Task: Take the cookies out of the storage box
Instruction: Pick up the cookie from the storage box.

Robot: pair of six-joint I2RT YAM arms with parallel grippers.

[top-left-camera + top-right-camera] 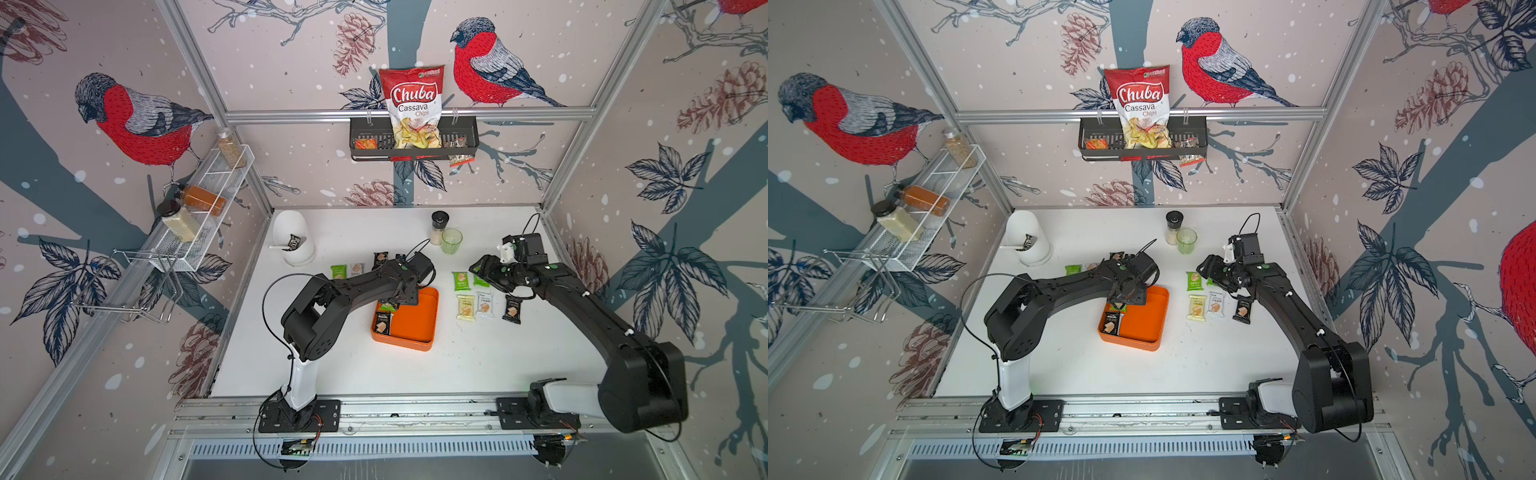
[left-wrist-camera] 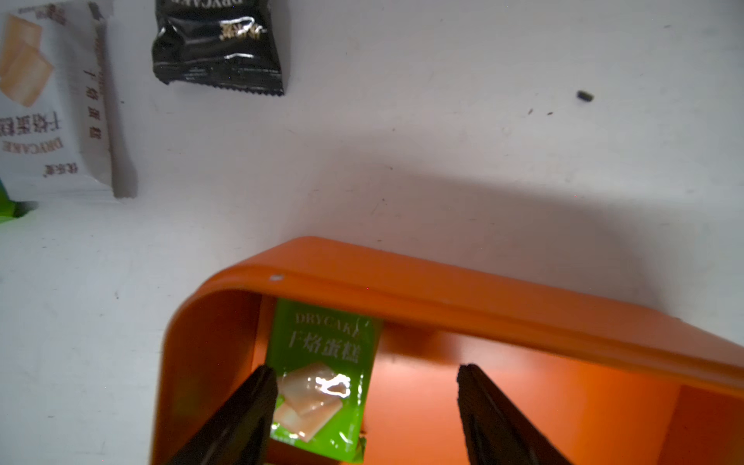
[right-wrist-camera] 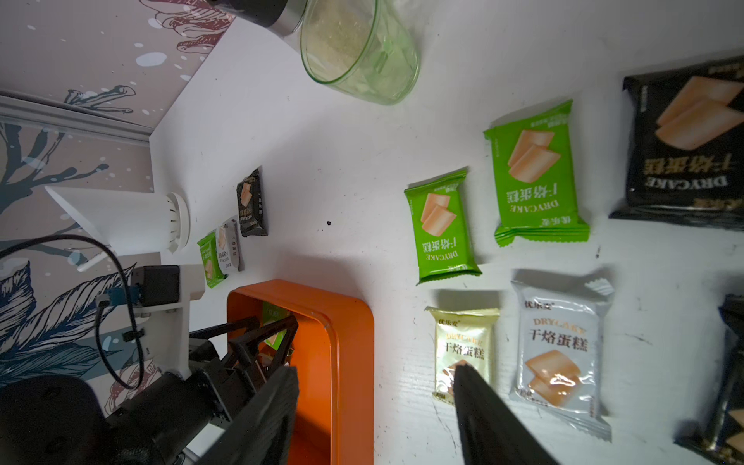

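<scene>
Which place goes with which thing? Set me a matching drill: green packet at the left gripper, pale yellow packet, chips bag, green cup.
Things: 1 green packet; 2 pale yellow packet; 3 chips bag; 4 green cup.
Places: A in the dark grey basket; B on the table, right of the storage box; C beside the shaker; D inside the storage box, below the open left gripper.
Pairs: 1-D; 2-B; 3-A; 4-C.

Bird-and-pinecone wallpaper [image 1: 291, 62] on 3 walls; aluminium frame [image 1: 291, 116]; white tabletop [image 1: 353, 365]; even light.
</scene>
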